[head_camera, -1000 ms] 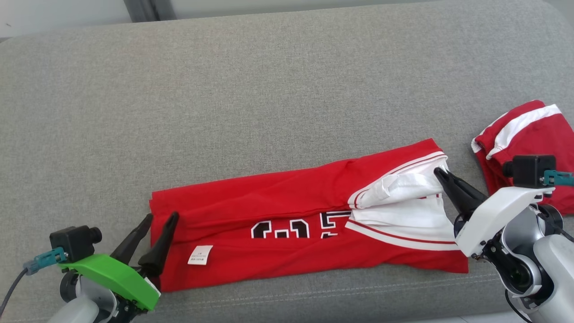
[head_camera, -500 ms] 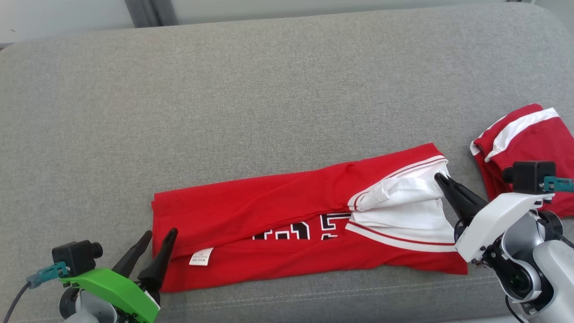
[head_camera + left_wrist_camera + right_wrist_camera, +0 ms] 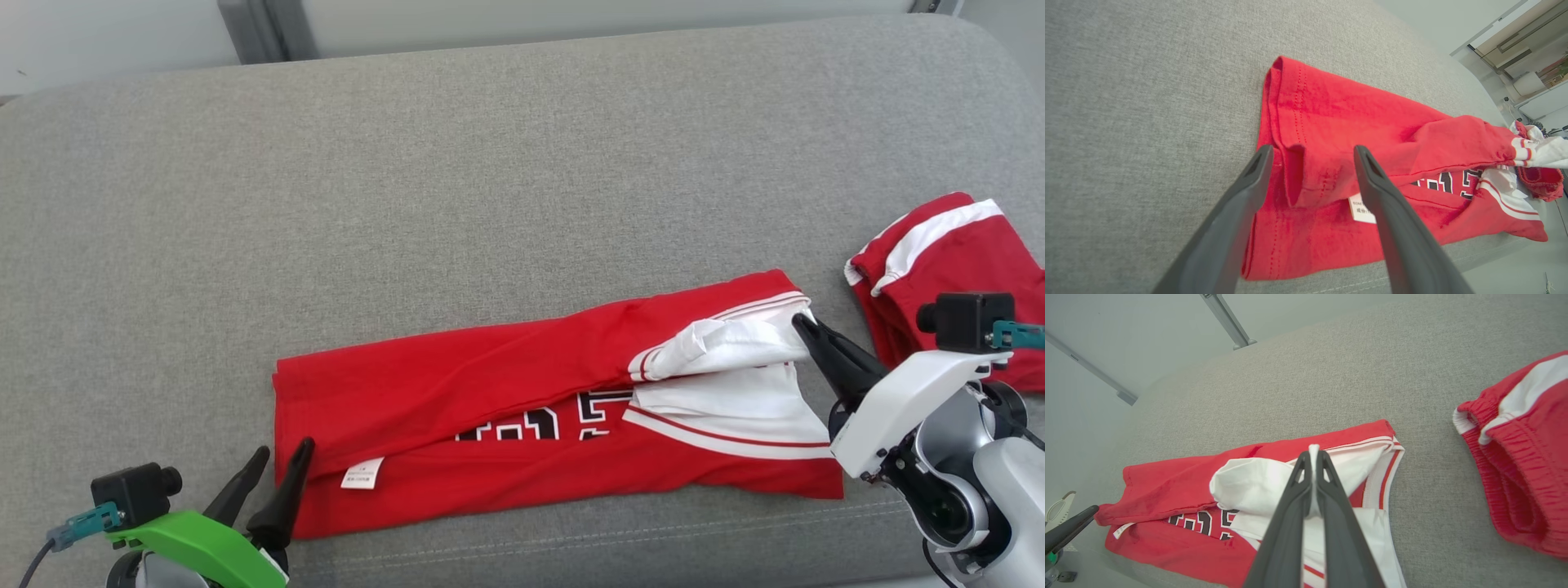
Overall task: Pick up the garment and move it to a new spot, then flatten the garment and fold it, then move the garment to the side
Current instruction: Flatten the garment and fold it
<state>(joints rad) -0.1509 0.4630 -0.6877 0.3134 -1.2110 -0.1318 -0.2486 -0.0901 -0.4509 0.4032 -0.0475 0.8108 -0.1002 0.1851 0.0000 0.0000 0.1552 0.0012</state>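
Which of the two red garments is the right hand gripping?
The long jersey with black numbers: the right hand pinches its white fabric. The bunched shorts lie apart, untouched.

Grey woven sofa cushion (image 3: 490,163), wide and flat, with a stitched seam along its near edge. Red shorts (image 3: 971,261) with a white stripe and gathered waistband lie bunched at its right end (exact fold unclear). Behind: pale wall (image 3: 98,33), grey metal posts (image 3: 245,28).

Bright, even daylight; soft shadows; wrist views bend at edges.
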